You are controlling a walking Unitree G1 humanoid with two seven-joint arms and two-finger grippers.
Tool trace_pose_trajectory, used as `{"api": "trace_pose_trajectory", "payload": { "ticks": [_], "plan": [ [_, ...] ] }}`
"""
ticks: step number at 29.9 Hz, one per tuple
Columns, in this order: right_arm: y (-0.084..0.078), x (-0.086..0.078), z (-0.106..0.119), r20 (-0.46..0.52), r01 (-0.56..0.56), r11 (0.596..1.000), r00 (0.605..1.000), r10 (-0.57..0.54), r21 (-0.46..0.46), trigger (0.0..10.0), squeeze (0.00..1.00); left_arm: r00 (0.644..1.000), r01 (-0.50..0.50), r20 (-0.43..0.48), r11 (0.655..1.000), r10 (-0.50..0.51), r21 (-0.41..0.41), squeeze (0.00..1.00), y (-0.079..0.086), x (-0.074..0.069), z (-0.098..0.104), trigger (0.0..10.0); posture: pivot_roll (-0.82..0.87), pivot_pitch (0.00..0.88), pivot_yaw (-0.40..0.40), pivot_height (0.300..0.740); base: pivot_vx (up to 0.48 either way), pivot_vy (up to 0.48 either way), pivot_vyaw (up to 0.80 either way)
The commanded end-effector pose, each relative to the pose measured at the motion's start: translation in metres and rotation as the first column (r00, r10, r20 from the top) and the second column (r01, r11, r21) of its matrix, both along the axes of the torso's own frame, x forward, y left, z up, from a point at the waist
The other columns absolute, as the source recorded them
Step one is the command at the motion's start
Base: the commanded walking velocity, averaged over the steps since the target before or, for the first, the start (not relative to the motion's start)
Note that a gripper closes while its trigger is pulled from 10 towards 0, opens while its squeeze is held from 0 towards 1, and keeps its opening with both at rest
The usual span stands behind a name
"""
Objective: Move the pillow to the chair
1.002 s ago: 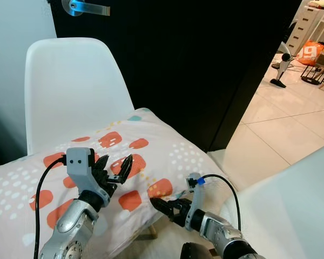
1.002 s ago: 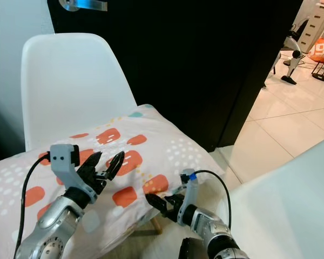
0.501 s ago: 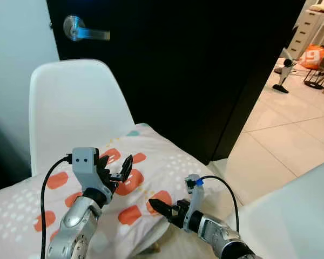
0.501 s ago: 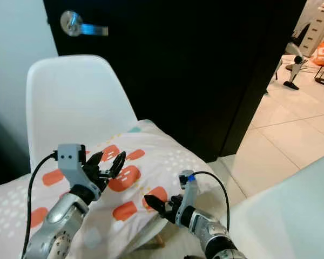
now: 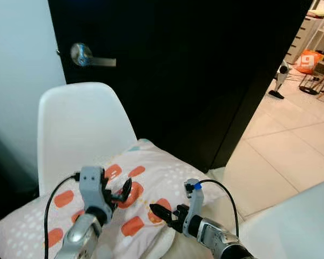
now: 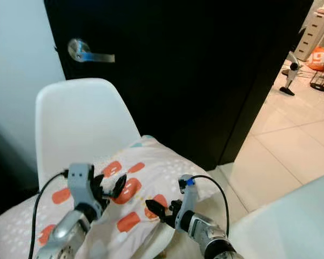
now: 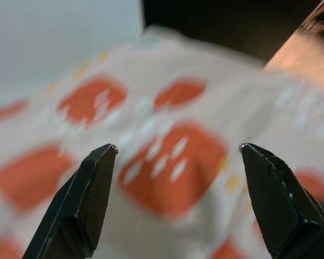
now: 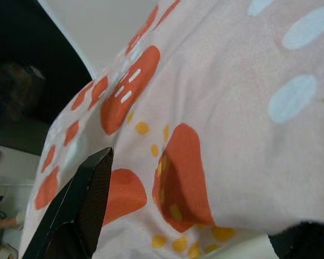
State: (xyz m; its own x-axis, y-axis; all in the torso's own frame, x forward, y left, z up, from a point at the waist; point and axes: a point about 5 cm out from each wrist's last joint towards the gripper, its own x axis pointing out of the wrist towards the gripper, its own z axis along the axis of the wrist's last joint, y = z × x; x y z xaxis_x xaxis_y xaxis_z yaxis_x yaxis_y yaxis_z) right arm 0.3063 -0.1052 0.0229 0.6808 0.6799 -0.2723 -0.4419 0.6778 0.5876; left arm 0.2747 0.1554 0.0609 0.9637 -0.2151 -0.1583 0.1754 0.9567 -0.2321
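1. The pillow [image 5: 124, 199], white with orange patches and small pale dots, lies across the seat of the white chair [image 5: 81, 124]. Its far corner rests toward the backrest, and its near edge hangs off the front of the seat toward me.

2. My left end effector [image 5: 119, 193] hovers just over the pillow's top face with its two black fingers spread. In the left wrist view the fingers [image 7: 83, 199] stand wide apart with the printed fabric between them, and nothing is pinched.

3. My right end effector [image 5: 163, 213] sits low at the pillow's near edge, pointing in at the overhanging fabric. Its fingers look parted in the right wrist view, with one finger [image 8: 78, 208] beside the cloth. I cannot be sure it is clear of the fabric, because the other finger is cut off at the corner.

4. I judge the pillow is already placed. The seat carries most of its weight, so it holds there without my grip, which is why both end effectors are free of it. The overhang could let it slide forward if nudged.

5. The chair is a smooth moulded plastic shell, slippery under soft cloth. It stands against a black door [image 5: 205, 70] with a metal lever handle [image 5: 89, 55], beside a pale wall.

6. To my right, glossy white floor tiles [image 5: 291, 145] run into a brighter room. White drawers and an orange bag [image 5: 308, 58] stand well apart from the chair.
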Motion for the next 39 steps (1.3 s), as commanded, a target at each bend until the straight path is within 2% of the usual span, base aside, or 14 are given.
{"api": "trace_pose_trajectory", "payload": {
  "ticks": [1, 4, 6, 8, 10, 13, 15, 18, 21, 23, 27, 30, 33, 39],
  "plan": [
    [-0.004, -0.004, -0.006, -0.014, 0.037, 0.999, 0.999, -0.037, -0.018, 10.0, 0.00, 0.996, 0.001, -0.090, 0.999, 0.003, 0.035, 0.00, 0.004, -0.012, -0.028, 10.0, 0.09, 0.068, -0.097, 0.683, 0.000, 0.000, 0.00],
    [-0.006, -0.007, -0.010, -0.031, 0.051, 0.998, 0.998, -0.052, -0.032, 10.0, 0.00, 0.990, -0.015, -0.141, 0.999, 0.022, 0.051, 0.00, 0.009, -0.018, -0.042, 10.0, 0.09, 0.068, -0.097, 0.688, 0.000, 0.000, 0.00],
    [-0.013, -0.017, -0.024, -0.087, 0.091, 0.992, 0.991, -0.098, -0.088, 10.0, 0.00, 0.974, -0.049, -0.216, 0.997, 0.061, 0.059, 0.00, 0.020, -0.030, -0.063, 10.0, 0.09, 0.066, -0.097, 0.697, 0.000, 0.000, 0.00],
    [-0.013, -0.017, -0.024, -0.087, 0.091, 0.992, 0.991, -0.098, -0.088, 10.0, 0.00, 0.974, -0.049, -0.216, 0.997, 0.061, 0.059, 0.00, 0.020, -0.030, -0.063, 10.0, 0.09, 0.066, -0.097, 0.697, 0.000, 0.000, 0.00],
    [-0.021, -0.029, -0.038, -0.141, 0.119, 0.983, 0.980, -0.139, -0.139, 10.0, 0.00, 0.970, -0.063, -0.233, 0.996, 0.075, 0.058, 0.00, 0.024, -0.035, -0.069, 10.0, 0.09, 0.067, -0.097, 0.707, 0.000, 0.000, 0.00],
    [-0.032, -0.044, -0.053, -0.198, 0.146, 0.967, 0.962, -0.188, -0.211, 10.0, 0.00, 0.973, -0.063, -0.216, 0.996, 0.077, 0.068, 0.00, 0.025, -0.032, -0.068, 10.0, 0.10, 0.066, -0.094, 0.722, 0.000, 0.000, 0.00],
    [-0.032, -0.044, -0.053, -0.198, 0.146, 0.967, 0.962, -0.188, -0.211, 10.0, 0.00, 0.973, -0.063, -0.216, 0.996, 0.077, 0.068, 0.00, 0.025, -0.032, -0.068, 10.0, 0.10, 0.066, -0.094, 0.722, 0.000, 0.000, 0.00],
    [-0.045, -0.057, -0.065, -0.237, 0.198, 0.936, 0.933, -0.271, -0.290, 10.0, 0.00, 0.976, -0.057, -0.205, 0.994, 0.076, 0.094, 0.00, 0.027, -0.029, -0.069, 10.0, 0.10, 0.064, -0.091, 0.737, 0.000, 0.000, 0.00],
    [-0.050, -0.061, -0.068, -0.246, 0.218, 0.927, 0.922, -0.298, -0.307, 10.0, 0.00, 0.976, -0.053, -0.204, 0.993, 0.074, 0.105, 0.00, 0.027, -0.028, -0.070, 10.0, 0.09, 0.063, -0.087, 0.740, 0.000, 0.000, 0.00],
    [-0.060, -0.068, -0.073, -0.254, 0.246, 0.903, 0.904, -0.345, -0.351, 10.0, 0.00, 0.970, -0.046, -0.230, 0.989, 0.079, 0.144, 0.00, 0.032, -0.030, -0.077, 10.0, 0.09, 0.064, -0.078, 0.740, 0.000, 0.000, 0.00],
    [-0.065, -0.070, -0.075, -0.252, 0.256, 0.884, 0.894, -0.370, -0.391, 10.0, 0.00, 0.961, -0.046, -0.262, 0.986, 0.087, 0.158, 0.00, 0.035, -0.035, -0.084, 10.0, 0.08, 0.064, -0.074, 0.740, 0.000, 0.000, 0.00],
    [-0.071, -0.077, -0.081, -0.252, 0.230, 0.838, 0.885, -0.392, -0.495, 10.0, 0.00, 0.934, -0.057, -0.340, 0.984, 0.112, 0.168, 0.00, 0.040, -0.047, -0.098, 10.0, 0.08, 0.061, -0.074, 0.740, -0.237, 0.000, 0.00],
    [-0.074, -0.083, -0.085, -0.264, 0.210, 0.813, 0.876, -0.403, -0.544, 10.0, 0.00, 0.903, -0.089, -0.404, 0.983, 0.148, 0.161, 0.00, 0.044, -0.058, -0.109, 10.0, 0.08, 0.063, -0.077, 0.740, -0.480, 0.000, 0.00],
    [-0.078, -0.104, -0.098, -0.306, 0.107, 0.764, 0.874, -0.377, -0.636, 10.0, 0.00, 0.791, -0.180, -0.562, 0.969, 0.244, 0.168, 0.00, 0.056, -0.091, -0.134, 10.0, 0.08, 0.060, -0.088, 0.740, -0.480, 0.000, 0.00]
  ]
}}
